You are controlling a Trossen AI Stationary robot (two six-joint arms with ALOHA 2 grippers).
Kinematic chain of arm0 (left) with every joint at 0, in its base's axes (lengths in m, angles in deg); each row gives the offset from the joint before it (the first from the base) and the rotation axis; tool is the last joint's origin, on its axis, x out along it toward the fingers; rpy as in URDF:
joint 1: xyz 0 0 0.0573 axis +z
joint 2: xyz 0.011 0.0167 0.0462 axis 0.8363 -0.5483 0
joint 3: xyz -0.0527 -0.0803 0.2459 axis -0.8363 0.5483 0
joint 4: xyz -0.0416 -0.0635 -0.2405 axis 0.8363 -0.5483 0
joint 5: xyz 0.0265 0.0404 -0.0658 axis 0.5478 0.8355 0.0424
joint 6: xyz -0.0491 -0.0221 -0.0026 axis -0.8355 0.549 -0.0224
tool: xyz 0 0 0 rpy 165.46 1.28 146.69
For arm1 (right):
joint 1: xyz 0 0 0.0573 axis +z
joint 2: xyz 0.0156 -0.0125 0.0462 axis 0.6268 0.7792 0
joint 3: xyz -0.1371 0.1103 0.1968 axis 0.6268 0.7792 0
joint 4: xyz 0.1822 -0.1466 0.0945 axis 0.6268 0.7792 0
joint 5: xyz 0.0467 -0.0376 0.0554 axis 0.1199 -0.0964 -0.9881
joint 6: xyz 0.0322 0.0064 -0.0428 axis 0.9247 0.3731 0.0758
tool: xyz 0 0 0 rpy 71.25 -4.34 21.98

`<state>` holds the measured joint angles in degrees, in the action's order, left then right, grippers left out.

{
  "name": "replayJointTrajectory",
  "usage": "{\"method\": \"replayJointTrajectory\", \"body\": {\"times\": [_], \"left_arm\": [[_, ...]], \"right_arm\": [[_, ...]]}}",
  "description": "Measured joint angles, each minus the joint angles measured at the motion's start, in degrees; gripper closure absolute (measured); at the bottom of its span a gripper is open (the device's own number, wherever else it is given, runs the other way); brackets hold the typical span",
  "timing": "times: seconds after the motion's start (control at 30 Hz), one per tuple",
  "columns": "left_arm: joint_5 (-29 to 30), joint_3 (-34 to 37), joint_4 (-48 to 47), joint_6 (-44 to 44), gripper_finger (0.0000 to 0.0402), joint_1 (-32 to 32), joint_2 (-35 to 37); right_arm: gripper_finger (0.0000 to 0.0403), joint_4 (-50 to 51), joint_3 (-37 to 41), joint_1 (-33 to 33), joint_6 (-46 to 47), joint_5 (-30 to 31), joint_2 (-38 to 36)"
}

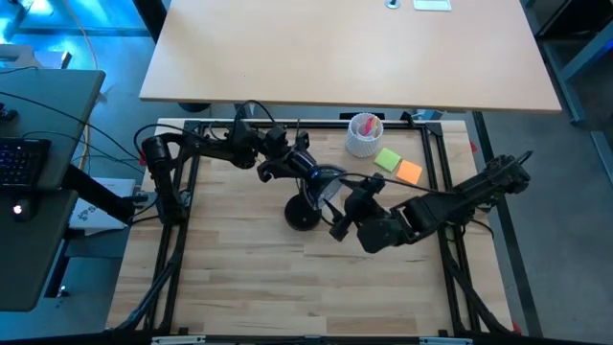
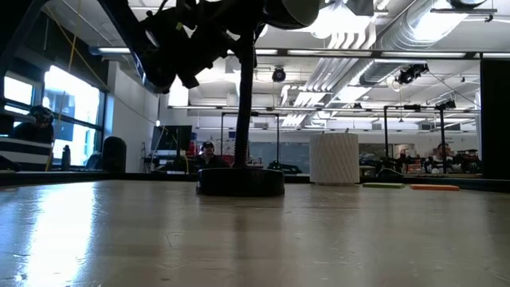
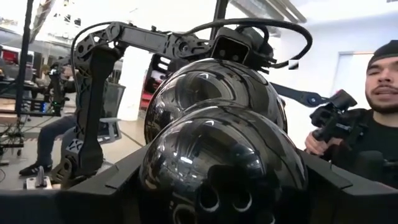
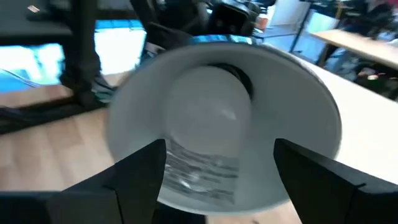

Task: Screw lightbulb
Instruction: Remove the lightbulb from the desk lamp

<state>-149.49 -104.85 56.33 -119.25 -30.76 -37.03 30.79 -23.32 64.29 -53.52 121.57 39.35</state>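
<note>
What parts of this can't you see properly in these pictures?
- High view: the lightbulb is hidden by the lamp head and both arms.
- Right wrist view: the lightbulb sits inside the lamp shade but is blurred; whether it is screwed in cannot be told.
- Left wrist view: the glossy black lamp head fills the frame and hides the bulb.
- Low view: only the lamp base shows clearly; the claws are cut off at the top.

Looks like a robotics lab in a big open industrial office space.

Exposed silver ducts [image 2: 398,32] and strip lights run along the ceiling, with more workbenches and gear far back. A person [image 2: 208,153] sits at a desk across the room. From above there's a wooden table [image 1: 239,278] in a black frame, a plain desk [image 1: 287,57] behind it and a keyboard [image 1: 21,161] off to the side.
</note>
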Motion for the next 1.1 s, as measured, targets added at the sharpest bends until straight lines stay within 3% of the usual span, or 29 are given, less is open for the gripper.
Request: {"method": "replayJointTrajectory", "body": {"times": [0.4,0.6,0.87,1.1], "left_arm": [[-3.5,-0.1,-1.0,-2.1,0.0133,2.7,0.1],[-3.8,0.0,-1.1,-2.5,0.0133,2.9,0.1],[-3.8,0.0,-1.4,-3.0,0.0133,2.7,0.1],[-2.6,0.0,-1.9,-3.1,0.0133,2.7,0.0]], "right_arm": [[0.0117,-6.5,0.0,-4.6,1.5,-5.0,-0.1],[0.0133,-9.5,0.0,-8.5,-3.1,-15.5,0.3],[0.0134,-11.0,0.0,-10.5,-23.5,-16.7,0.5],[0.0134,-11.5,0.0,-10.4,-53.8,-16.4,0.5]]}}
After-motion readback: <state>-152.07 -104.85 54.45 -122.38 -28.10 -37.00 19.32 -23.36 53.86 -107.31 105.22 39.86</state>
